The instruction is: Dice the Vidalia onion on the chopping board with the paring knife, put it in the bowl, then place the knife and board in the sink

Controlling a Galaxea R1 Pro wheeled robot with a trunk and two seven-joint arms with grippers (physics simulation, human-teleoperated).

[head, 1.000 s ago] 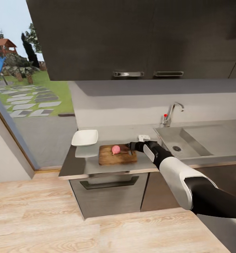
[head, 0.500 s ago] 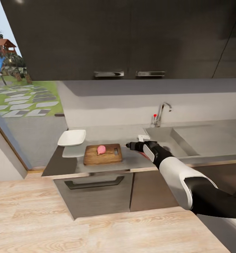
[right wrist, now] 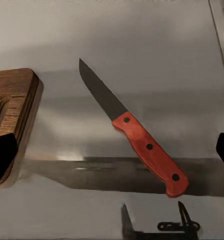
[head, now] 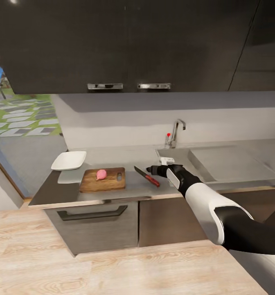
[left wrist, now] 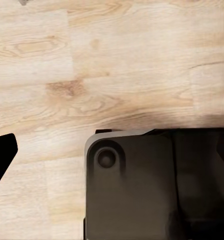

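- One change dominates against half a second back: knife (head: 147,176) now lies bare on the counter (head: 133,189), between board (head: 102,180) and right gripper (head: 149,169); before, not visible on the worktop.
- Whole head view also swung since then, so board, bowl (head: 69,160) and sink (head: 182,157) all sit further toward 9 o'clock in the picture; camera shift, not moved objects.
- Onion (head: 100,174), pink and rounded, still whole on the board, as before.
- Right gripper hovers just at 3 o'clock of the knife handle, apart from it; in the right wrist view its dark fingertips (right wrist: 2,155) stand spread wide at both edges with nothing between them but the knife (right wrist: 134,131) lying on the counter below.
- Left gripper: only a dark fingertip (left wrist: 1,152) over pale wood-grain floor (left wrist: 117,70) beside the robot's dark base (left wrist: 157,185); opening cannot be judged.
- Knife: slim dark pointed blade, red-orange handle with three dark rivets, lying flat, tip toward 11 o'clock in the head view.
- Board: brown wood with visible grain, rounded corners, oblong slot at its 3 o'clock end; corner visible in the wrist view (right wrist: 14,100).
- Bowl: white, shallow, squarish with flared sides, at 10 o'clock of the board, near the counter's end.
- Counter: grey, dull metallic sheen, thin edge.
- Sink: grey steel basin at 2 o'clock of the gripper, curved chrome faucet (head: 176,132) with a small red knob behind it.
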